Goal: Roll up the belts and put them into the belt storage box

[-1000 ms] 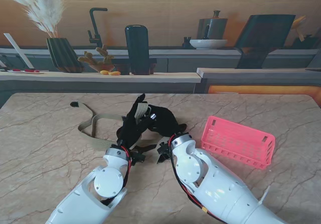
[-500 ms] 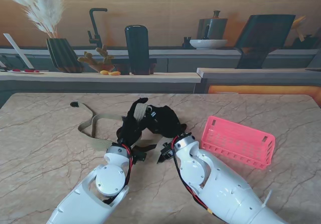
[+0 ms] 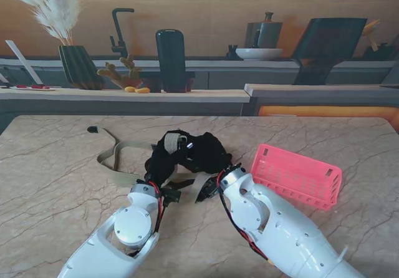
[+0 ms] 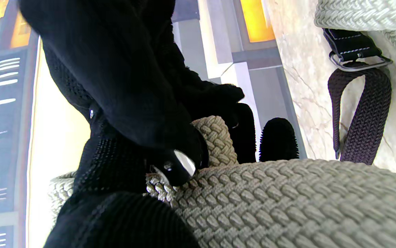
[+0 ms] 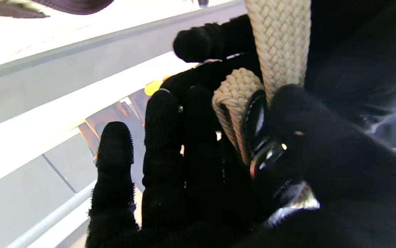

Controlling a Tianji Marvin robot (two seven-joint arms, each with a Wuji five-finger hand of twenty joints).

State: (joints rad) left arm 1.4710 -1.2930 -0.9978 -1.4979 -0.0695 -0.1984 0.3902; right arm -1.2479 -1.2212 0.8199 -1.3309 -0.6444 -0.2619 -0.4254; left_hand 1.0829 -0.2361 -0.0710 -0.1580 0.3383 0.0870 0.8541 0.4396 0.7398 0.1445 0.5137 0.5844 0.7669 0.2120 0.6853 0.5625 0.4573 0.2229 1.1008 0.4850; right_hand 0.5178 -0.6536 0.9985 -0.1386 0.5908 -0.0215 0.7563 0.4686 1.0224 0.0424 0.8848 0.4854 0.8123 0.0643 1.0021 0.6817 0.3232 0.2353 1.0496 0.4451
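Mostly hand-hidden beige belt [image 3: 124,147] roll.

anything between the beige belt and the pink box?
Nothing visible. Both hands, left hand and right hand, hold the beige belt; bare table separates them from the pink box on the right.
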